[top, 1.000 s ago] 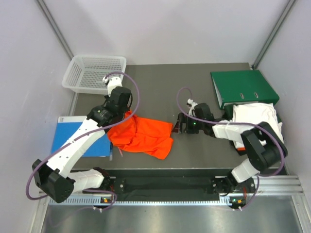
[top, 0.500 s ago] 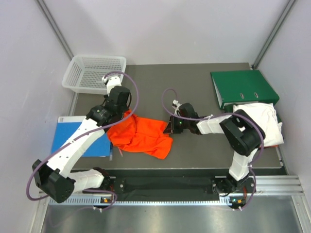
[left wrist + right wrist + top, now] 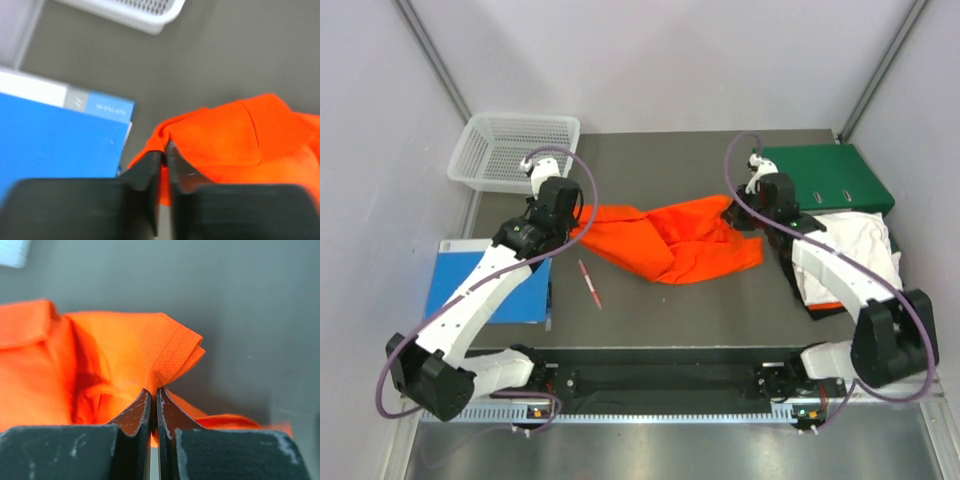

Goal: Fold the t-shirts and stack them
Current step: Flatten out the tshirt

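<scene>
- Here, we are looking down at an orange t-shirt (image 3: 670,240) that is hanging above the middle of the dark bench (image 3: 650,320), bunched and creased between the two arms.
- The left gripper (image 3: 162,150) is pinching the shirt's left end, its fingers pressed together on a fold of cloth.
- The right gripper (image 3: 154,390) is pinching a stitched hem at the shirt's right end in the same way.
- We are judging the fabric to be light, soft and limp, as it is sagging into loose folds and is not holding any shape.
- We are thinking that hems, corners and shoulder seams are the best places to take hold, since the doubled, stitched cloth gives the fingers more to bite on. A thin pinch could slip free.
- The bench is looking flat and matte, so cloth should drag over it and smooth out without sliding far.
- Room is looking modest. A red pen (image 3: 590,283) is lying just beside the shirt's near edge, and a blue folder (image 3: 485,285) is sitting at the left.
- A white basket (image 3: 515,150) is sitting in the far left corner, and a green binder (image 3: 820,180) is at the far right.
- A folded white t-shirt (image 3: 850,250) is lying just in front of the binder.
</scene>
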